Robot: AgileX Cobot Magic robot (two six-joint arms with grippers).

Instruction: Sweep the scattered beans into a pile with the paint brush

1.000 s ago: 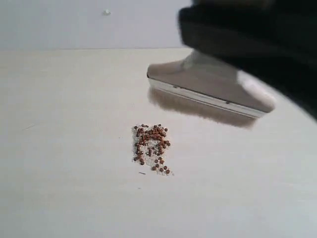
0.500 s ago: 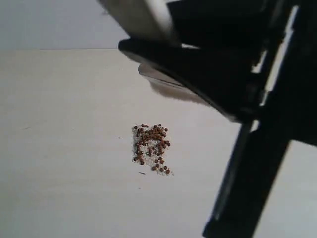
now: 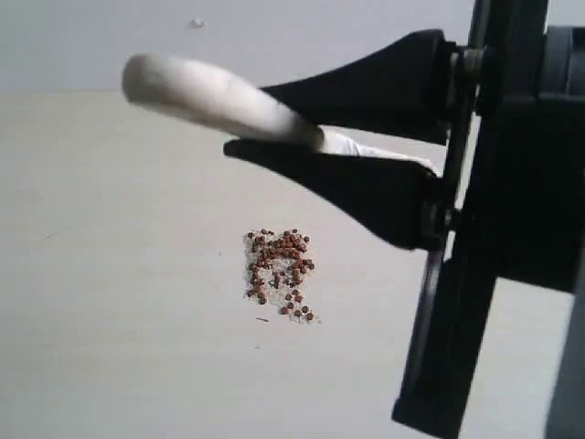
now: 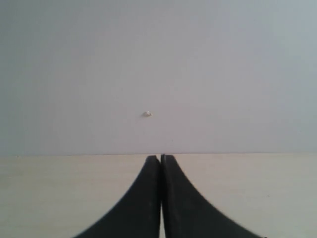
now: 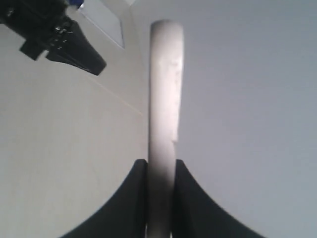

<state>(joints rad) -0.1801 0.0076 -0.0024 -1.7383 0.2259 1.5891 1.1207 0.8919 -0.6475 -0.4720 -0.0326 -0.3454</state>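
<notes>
Now that your right gripper (image 5: 161,163), clamped on the paint brush (image 3: 196,90), is holding it above the bench (image 3: 110,274), the beans (image 3: 279,273) sit piled mid-bench, well short of the far edge, so sweeping looks done; your left gripper (image 4: 161,158) is closed on nothing.

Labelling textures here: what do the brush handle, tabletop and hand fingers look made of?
The paint brush handle: pale, smooth, likely wood; blur hides any grain. The tabletop: light, matte, wood-look, possibly laminate. Fingers of the right hand: black, matte, probably plastic.

Pile (image 3: 279,274) on the table (image 3: 110,347), paint brush (image 3: 210,91) above it, right gripper (image 3: 265,121) at right
</notes>
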